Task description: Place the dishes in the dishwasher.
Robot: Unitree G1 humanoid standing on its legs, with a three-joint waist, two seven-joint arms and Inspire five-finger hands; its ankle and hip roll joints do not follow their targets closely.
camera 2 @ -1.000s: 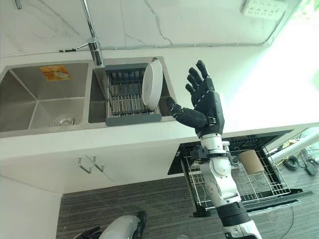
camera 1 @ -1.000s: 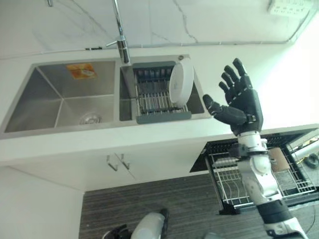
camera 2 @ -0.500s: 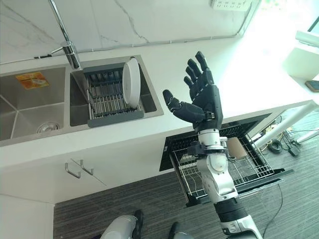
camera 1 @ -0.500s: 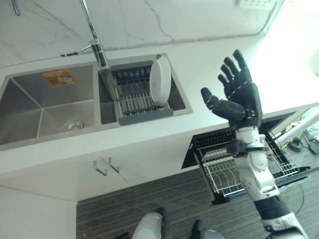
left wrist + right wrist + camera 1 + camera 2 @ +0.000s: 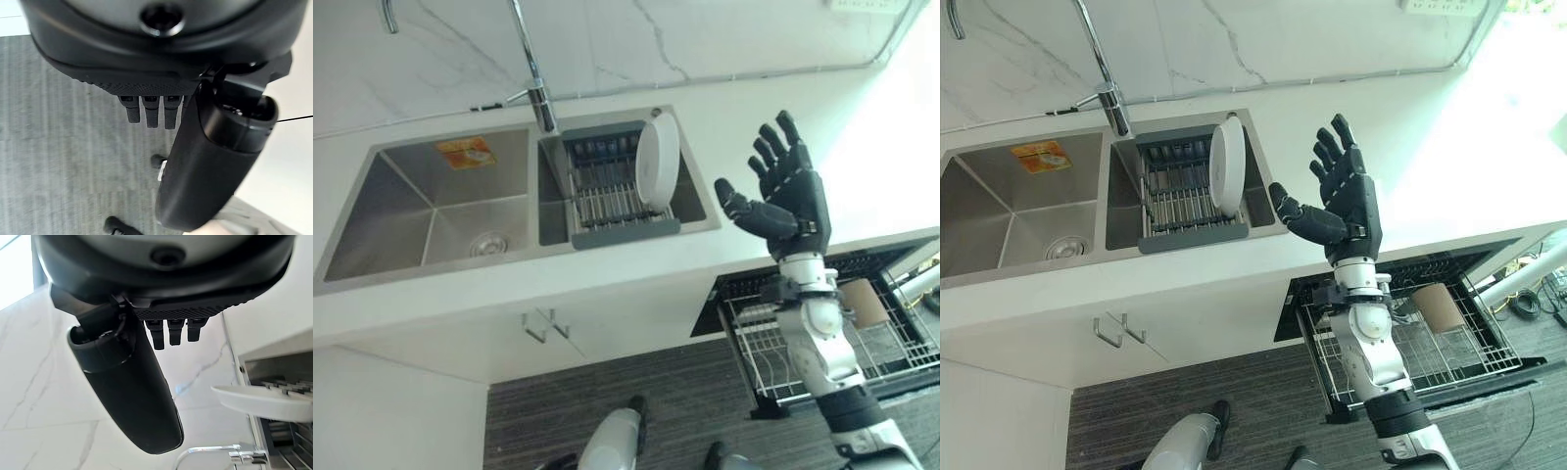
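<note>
White plate [image 5: 656, 162] upright in sink rack [image 5: 617, 191]; right hand [image 5: 790, 201] spread, apparently empty.

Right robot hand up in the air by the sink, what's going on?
The right robot hand is raised over the countertop with its fingers spread, holding nothing, a little to the right of the sink. The white plate stands on edge in the grey drying rack in the sink's right basin, untouched. Below the counter, the dishwasher rack is pulled out and holds a brown cup. The left robot hand hangs over the floor, fingers relaxed, empty.
</note>
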